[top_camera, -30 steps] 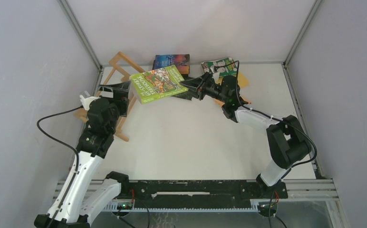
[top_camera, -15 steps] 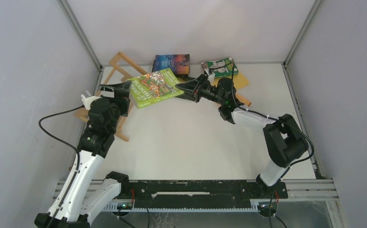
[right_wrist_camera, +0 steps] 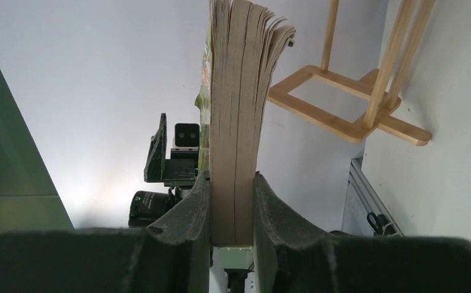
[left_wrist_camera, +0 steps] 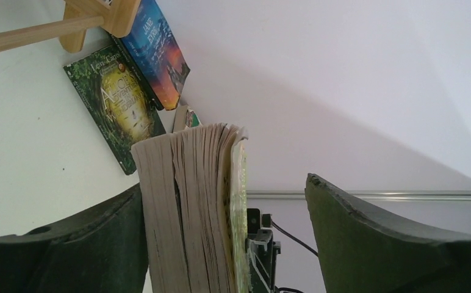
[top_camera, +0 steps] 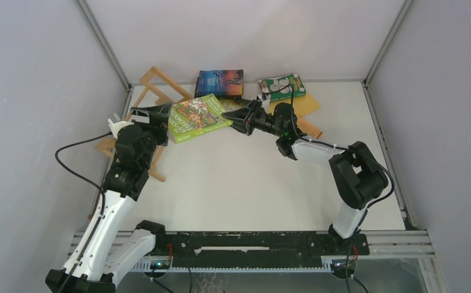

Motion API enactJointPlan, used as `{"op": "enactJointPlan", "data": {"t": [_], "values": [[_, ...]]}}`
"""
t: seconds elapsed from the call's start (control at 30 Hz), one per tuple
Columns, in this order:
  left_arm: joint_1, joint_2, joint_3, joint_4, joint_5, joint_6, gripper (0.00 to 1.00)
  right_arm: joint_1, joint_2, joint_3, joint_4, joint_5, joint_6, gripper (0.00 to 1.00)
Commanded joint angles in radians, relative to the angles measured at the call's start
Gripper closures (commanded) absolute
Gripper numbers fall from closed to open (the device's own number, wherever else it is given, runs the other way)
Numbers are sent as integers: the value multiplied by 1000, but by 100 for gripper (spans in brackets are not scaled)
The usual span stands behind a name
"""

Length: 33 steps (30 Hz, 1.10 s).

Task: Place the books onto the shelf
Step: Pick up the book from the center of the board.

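— Above the far left of the desk, what is shown?
— A lime-green book is clamped by its page edge in the right claw and held off the desk, near the wooden shelf. Its other end is flanked by the left claw, which is spread wide with nothing gripped.
— Which step is judged to be in hand?
— Probably a handover. The left claw must be closed on the book before the right grip is released.

The lime-green book, carried by the right gripper, has slid toward 8 o'clock as that arm reached farther across the counter. Its free edge now sits between the jaws of the left gripper, which have begun narrowing.
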Motion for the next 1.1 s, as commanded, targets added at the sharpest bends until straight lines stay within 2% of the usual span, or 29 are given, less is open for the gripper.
{"op": "enactJointPlan", "data": {"t": [0.0, 0.13, 0.2, 0.33, 0.57, 0.7, 0.77, 0.8, 0.93, 1.07], "values": [[2, -14, -42, 69, 35, -10, 13, 16, -8, 56, 138, -12, 49, 100], [3, -22, -54, 73, 54, -1, 22, 20, 3, 75, 130, -12, 51, 100], [3, -30, -63, 73, 56, 2, 31, 21, 10, 82, 127, -12, 52, 100], [4, -46, -80, 71, 49, 9, 64, 27, 22, 92, 127, -12, 56, 100], [4, -37, -68, 38, 55, 26, 99, 30, 37, 102, 121, -18, 55, 100], [3, -22, -41, -8, 42, 31, 100, 26, 43, 103, 109, -34, 19, 100], [4, -9, -13, -40, 32, 44, 100, 21, 41, 108, 70, -48, -49, 100], [3, -1, 8, -66, 25, 52, 100, 17, 37, 108, 42, -52, -91, 98], [3, 33, 78, -139, -10, 73, 100, -1, 13, 127, -112, -62, -259, 78], [2, 52, 109, -144, -24, 70, 100, -23, 14, 127, -156, -74, -315, 66]]}}
